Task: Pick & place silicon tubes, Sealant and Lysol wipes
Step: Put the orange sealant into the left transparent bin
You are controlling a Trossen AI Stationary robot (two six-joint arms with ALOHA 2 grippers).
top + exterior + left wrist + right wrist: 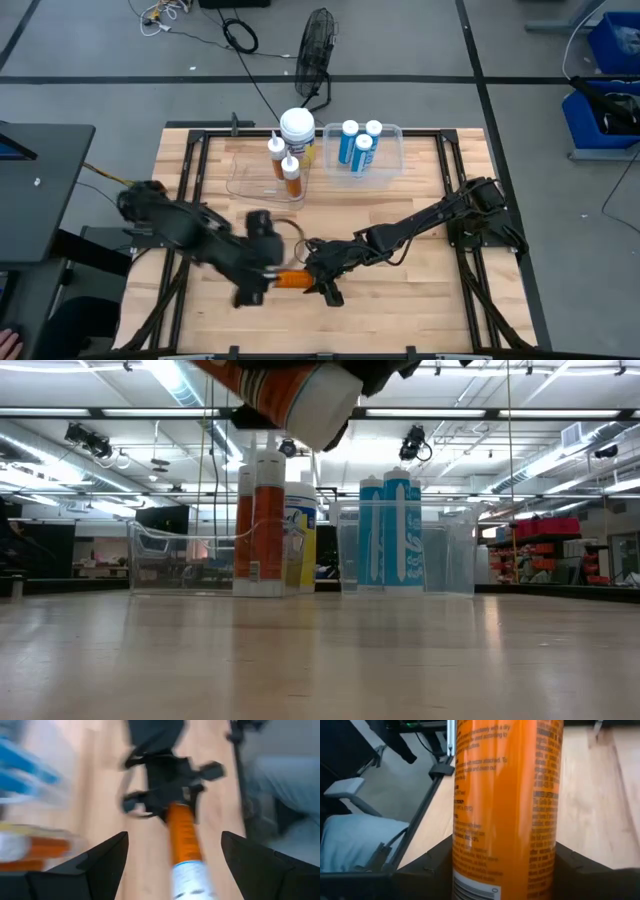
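The right gripper clamps an orange sealant tube between its two fingers, which press on opposite sides of the barrel; in the right wrist view the printed orange wall fills the gap between them. The grip sits on the tube's body, so the tube hangs clear of the table, and the low view shows its white end up in the air, tilted, with bare wood below.

Just beyond that hold, the left gripper has its fingers spread wide on either side of the same tube, touching neither wall. From the left wrist view the tube runs out from between those open fingers to the right gripper at its far end. This reads as a handover: one gripper carries the load while the other stands released around it.

Farther out from both sets of fingers, at the back of the table, a clear bin holds two more orange tubes standing upright with white nozzles, and the Lysol wipes canister stands beside them, white lid up. Next to it a second clear bin keeps the blue tubes together, capped and upright. The sorting by colour suggests the held tube belongs with the orange ones, well apart from where it hangs now.
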